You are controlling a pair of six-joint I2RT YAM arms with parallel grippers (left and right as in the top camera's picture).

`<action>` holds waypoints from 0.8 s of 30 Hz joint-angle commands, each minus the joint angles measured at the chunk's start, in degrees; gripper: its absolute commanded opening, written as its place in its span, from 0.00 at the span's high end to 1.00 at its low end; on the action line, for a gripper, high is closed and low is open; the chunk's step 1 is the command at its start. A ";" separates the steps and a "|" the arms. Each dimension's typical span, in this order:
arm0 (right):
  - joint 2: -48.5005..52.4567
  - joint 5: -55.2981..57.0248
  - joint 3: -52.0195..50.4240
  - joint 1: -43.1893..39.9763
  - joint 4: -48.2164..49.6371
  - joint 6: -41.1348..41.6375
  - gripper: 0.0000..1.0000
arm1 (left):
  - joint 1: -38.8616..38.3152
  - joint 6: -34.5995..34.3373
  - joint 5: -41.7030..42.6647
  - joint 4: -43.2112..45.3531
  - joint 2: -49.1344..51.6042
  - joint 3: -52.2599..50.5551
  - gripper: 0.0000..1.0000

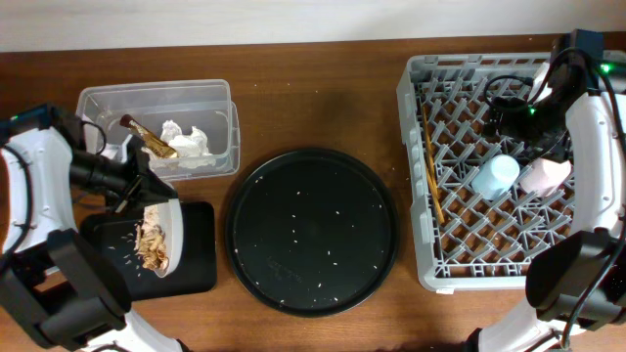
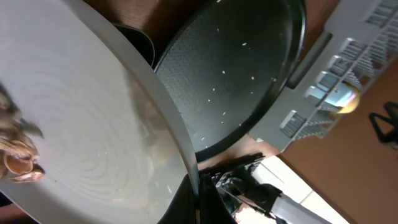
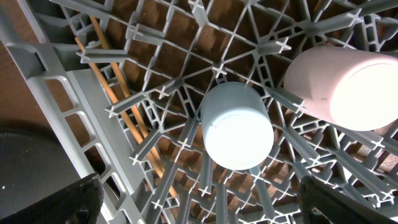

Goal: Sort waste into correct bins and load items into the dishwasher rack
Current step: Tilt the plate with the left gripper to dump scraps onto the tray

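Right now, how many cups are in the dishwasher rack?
2. The light blue cup sits right of the rack's middle; the pink cup lies beside it, further right. The right arm covers part of the rack, so more may be hidden.

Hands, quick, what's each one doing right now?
Left hand: closed on the white bowl at its rim.
Right hand: open, holding nothing, over the blue cup.
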 commanded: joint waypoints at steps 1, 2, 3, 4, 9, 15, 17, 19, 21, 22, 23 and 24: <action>0.24 0.33 -0.26 -0.15 -0.13 0.07 0.02 | 3.21 6.25 5.97 -1.14 -1.11 -2.16 0.99; 0.24 0.33 -0.26 -0.15 -0.15 0.07 0.02 | 3.96 6.93 6.58 -1.36 -1.11 -2.40 0.99; 0.24 0.33 -0.28 -0.15 -0.15 0.07 0.02 | 4.83 7.23 6.82 -1.53 -1.11 -2.82 0.99; 0.24 0.31 -0.28 -0.15 -0.15 0.07 0.02 | 5.44 7.26 6.86 -1.84 -1.11 -3.04 0.99; 0.24 0.31 -0.28 -0.15 -0.15 0.04 0.02 | 8.39 9.84 8.22 -2.80 -1.11 -3.10 0.99; 0.24 0.31 -0.28 -0.15 -0.15 0.07 0.01 | 10.95 9.99 8.83 -2.82 -1.11 -3.10 0.99; 0.24 0.33 -0.26 -0.15 -0.15 0.07 0.02 | 11.39 10.10 9.11 -2.73 -1.11 -3.10 0.99; 0.24 0.33 -0.28 -0.15 -0.15 0.07 0.02 | 12.17 10.23 9.66 -2.38 -1.11 -3.10 0.99; 0.24 0.31 -0.26 -0.15 -0.15 0.07 0.02 | 12.90 10.21 9.70 -2.82 -1.36 -3.41 0.99; 0.24 0.31 -0.26 -0.15 -0.15 0.07 0.02 | 13.09 10.23 9.90 -2.82 -1.60 -3.82 0.99; 0.24 0.31 -0.28 -0.15 -0.15 0.07 0.02 | 13.38 10.23 10.27 -2.80 -1.66 -4.07 0.99; 0.24 0.33 -0.28 -0.15 -0.15 0.07 0.02 | 13.73 10.21 10.75 -2.82 -1.64 -4.11 0.99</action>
